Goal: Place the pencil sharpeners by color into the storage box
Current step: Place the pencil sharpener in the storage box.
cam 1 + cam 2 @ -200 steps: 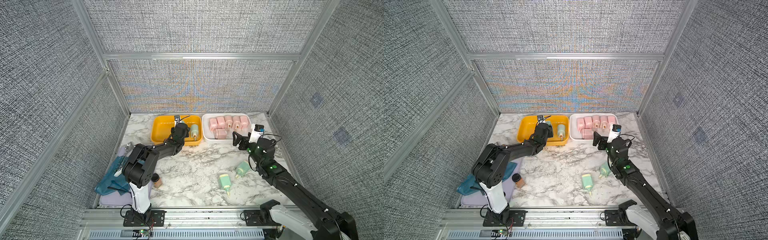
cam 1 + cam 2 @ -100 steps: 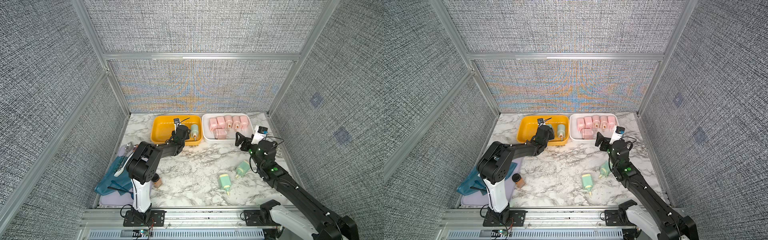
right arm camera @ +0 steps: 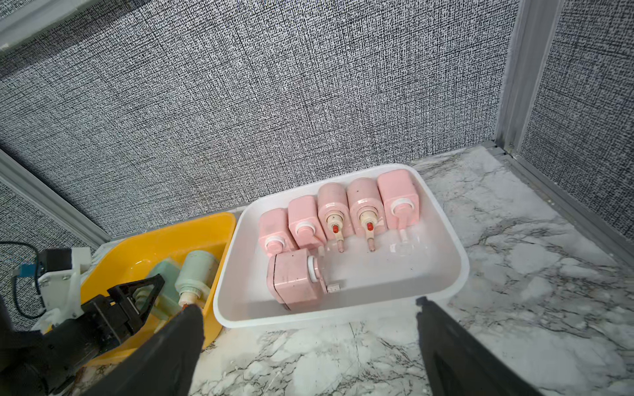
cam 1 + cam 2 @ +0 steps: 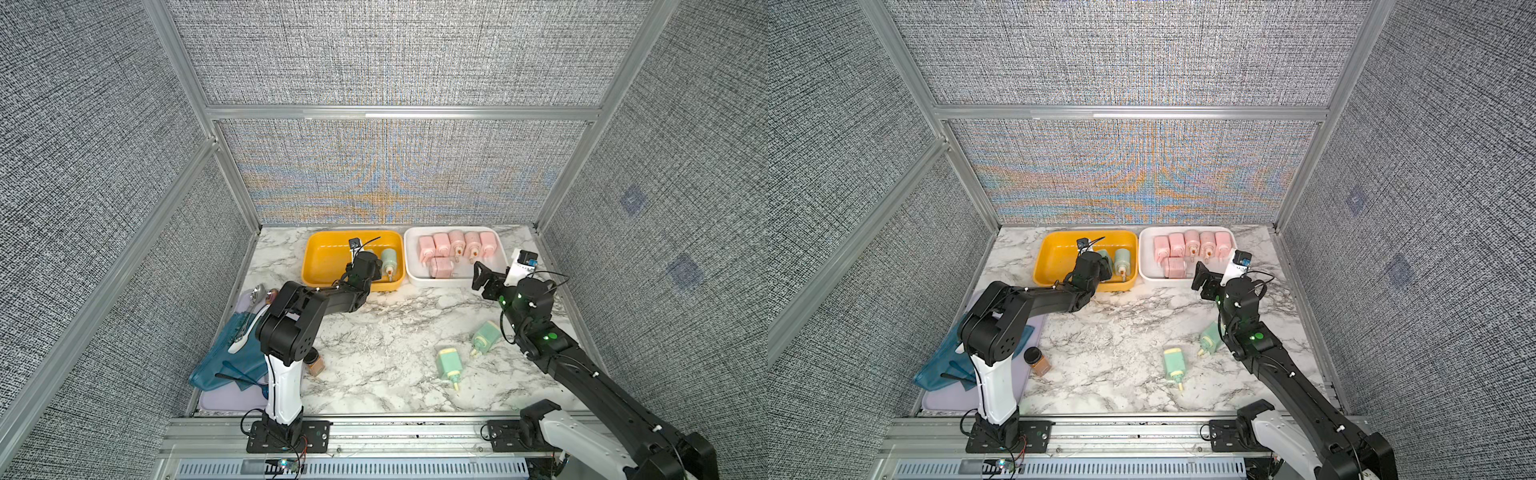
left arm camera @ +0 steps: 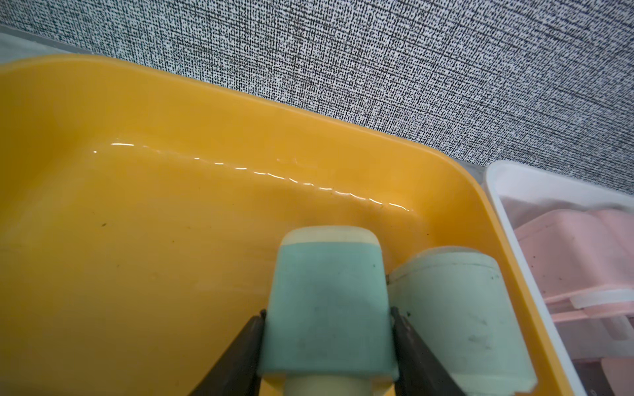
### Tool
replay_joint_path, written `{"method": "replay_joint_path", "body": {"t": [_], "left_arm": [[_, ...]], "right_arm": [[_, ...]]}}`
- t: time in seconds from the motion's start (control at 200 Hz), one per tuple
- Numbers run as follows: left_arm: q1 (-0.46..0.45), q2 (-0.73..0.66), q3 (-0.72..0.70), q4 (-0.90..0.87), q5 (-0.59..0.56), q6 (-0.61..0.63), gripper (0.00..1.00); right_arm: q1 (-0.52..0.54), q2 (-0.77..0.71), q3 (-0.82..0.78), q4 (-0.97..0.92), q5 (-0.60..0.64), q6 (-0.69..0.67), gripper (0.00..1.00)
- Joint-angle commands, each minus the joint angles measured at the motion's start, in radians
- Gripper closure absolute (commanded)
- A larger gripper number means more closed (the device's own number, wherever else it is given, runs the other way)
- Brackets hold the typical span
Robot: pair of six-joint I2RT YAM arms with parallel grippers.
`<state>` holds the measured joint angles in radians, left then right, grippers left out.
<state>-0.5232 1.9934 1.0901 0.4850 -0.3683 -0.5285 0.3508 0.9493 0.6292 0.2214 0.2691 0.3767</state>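
The left arm [image 4: 324,300] has leaned in, and the left gripper [image 5: 326,313] still pinches a green sharpener [image 5: 326,274] low in the yellow tray [image 5: 137,205], so it looks ready to drop. The right gripper [image 3: 307,305] is spread wide, empty

i work in a robot lab test cell: grey woven panels [image 4: 374,54] wall me in on three sides, held by bare metal bars [image 4: 399,112], over a marble-look tabletop [image 4: 374,332], with a metal rail [image 4: 415,432] where my left arm [image 4: 282,390] and right arm [image 4: 582,374] are bolted.
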Motion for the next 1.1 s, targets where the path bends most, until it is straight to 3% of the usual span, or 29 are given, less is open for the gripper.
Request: {"method": "replay_joint_path", "body": {"t": [0.0,0.545,0.901,1.096], "left_arm": [[-0.001,0.024,-0.005,0.051,0.001,-0.011,0.59],[-0.001,0.019,0.021,-0.032,0.012,-0.019,0.36],[-0.001,0.019,0.020,-0.001,0.038,0.010,0.32],[0.001,0.009,0.036,0.020,0.034,0.024,0.25]], "right_arm": [[-0.002,0.003,0.013,-0.011,0.024,-0.014,0.01],[-0.010,-0.011,0.026,-0.036,0.051,-0.039,0.01],[-0.015,-0.017,0.025,-0.045,0.048,-0.031,0.01],[-0.015,-0.017,0.025,-0.052,0.046,-0.030,0.01]]}}
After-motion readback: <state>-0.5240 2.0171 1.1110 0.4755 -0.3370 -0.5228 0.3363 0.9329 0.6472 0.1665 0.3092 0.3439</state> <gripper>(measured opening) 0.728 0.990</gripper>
